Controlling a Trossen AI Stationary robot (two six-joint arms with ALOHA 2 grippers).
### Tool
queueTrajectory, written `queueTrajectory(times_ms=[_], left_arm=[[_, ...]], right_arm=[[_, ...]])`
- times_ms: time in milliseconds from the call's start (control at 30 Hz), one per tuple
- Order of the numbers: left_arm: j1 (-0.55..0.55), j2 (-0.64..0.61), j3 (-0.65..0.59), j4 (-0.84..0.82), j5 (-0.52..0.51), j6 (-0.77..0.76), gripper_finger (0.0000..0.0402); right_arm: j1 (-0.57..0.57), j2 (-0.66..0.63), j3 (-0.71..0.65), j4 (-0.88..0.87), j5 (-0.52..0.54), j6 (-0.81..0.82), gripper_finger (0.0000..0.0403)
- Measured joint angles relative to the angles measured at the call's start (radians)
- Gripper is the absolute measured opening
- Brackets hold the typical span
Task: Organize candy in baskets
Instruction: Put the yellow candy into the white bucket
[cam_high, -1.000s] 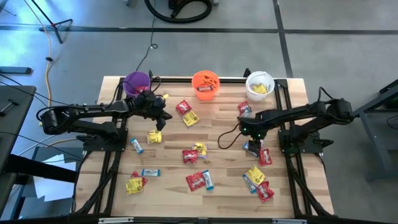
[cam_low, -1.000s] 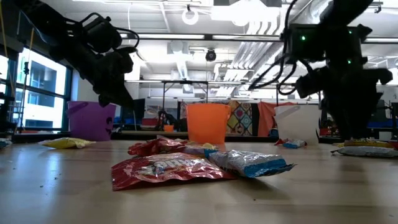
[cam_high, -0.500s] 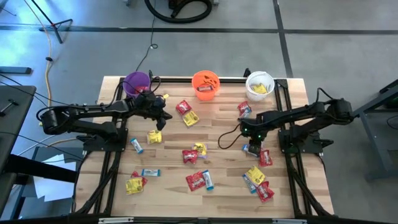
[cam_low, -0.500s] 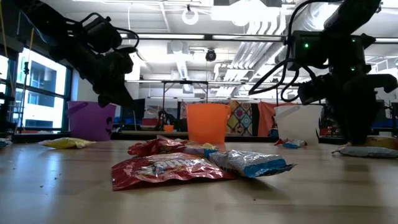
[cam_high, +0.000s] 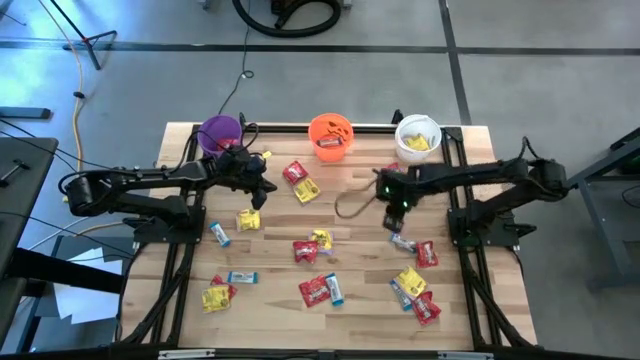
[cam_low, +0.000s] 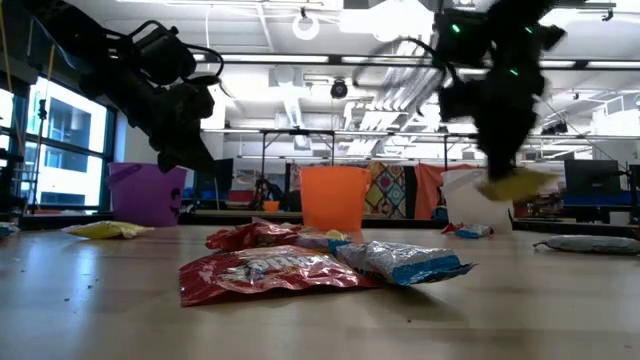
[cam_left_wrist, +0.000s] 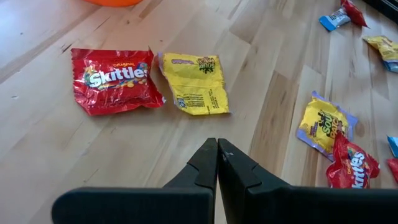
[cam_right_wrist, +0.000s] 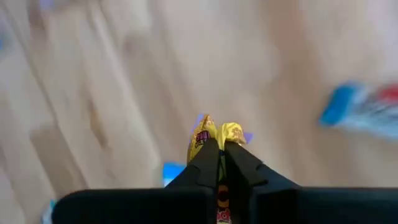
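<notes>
Wooden table (cam_high: 270, 260) sits on a grey shop floor, with three buckets lined up along the far edge: purple bucket (cam_high: 219, 132), orange bucket (cam_high: 331, 134) and white bucket (cam_high: 417, 137). From overhead, red, yellow and blue candy lies scattered all over the boards. The left gripper (cam_high: 262, 186) hangs near the purple bucket, just waiting. The right gripper (cam_high: 391, 207) is up over the right half of the table, below the white bucket, which already has yellow packets in it.

From table height, a red packet (cam_low: 268, 272) and a blue-and-white bar (cam_low: 405, 262) lie right up front. The right gripper (cam_low: 505, 165) is raised clear of the wood with a yellow packet (cam_low: 512, 183) held under it, roughly in front of the white bucket (cam_low: 478, 198). My guess is it's carrying yellow to the yellow pile.

On the left wrist camera, the left gripper (cam_left_wrist: 217, 148) has its fingers pressed together on nothing, pointing at a red packet (cam_left_wrist: 116, 79) and a yellow packet (cam_left_wrist: 193, 83) lying side by side.

The right wrist camera is pretty smeared, but the right gripper (cam_right_wrist: 217, 144) is clearly pinched on the crumpled yellow packet (cam_right_wrist: 214, 133) across its middle, so the ends stick out on both sides.
</notes>
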Motion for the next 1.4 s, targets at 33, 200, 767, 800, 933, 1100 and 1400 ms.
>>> queueTrajectory(times_ms=[33,200,767,800,933,1100,1400], left_arm=[[0.0,0.0,0.0,0.0,0.0,0.0,0.0],[0.0,0.0,0.0,0.001,0.0,0.008,0.0],[0.0,0.0,0.0,0.048,0.0,0.0,0.0],[0.0,0.0,0.0,0.048,-0.001,0.0,0.0],[0.0,0.0,0.0,0.048,-0.005,-0.009,0.0],[-0.002,0.0,0.0,0.049,-0.006,-0.017,0.0],[-0.002,0.0,0.0,0.049,-0.008,-0.017,0.0]], right_arm=[[-0.03,0.0,0.039,-0.019,0.012,-0.011,0.0004],[-0.236,0.0,0.242,-0.082,0.045,-0.072,0.0004],[-0.828,0.136,0.415,-0.154,0.083,-0.145,0.0001],[-0.839,0.158,0.415,-0.156,0.08,-0.138,0.0001],[-0.873,0.248,0.415,-0.156,0.075,-0.12,0.0001],[-0.897,0.352,0.414,-0.162,0.072,-0.119,0.0],[-0.905,0.443,0.414,-0.167,0.08,-0.116,0.0002]])
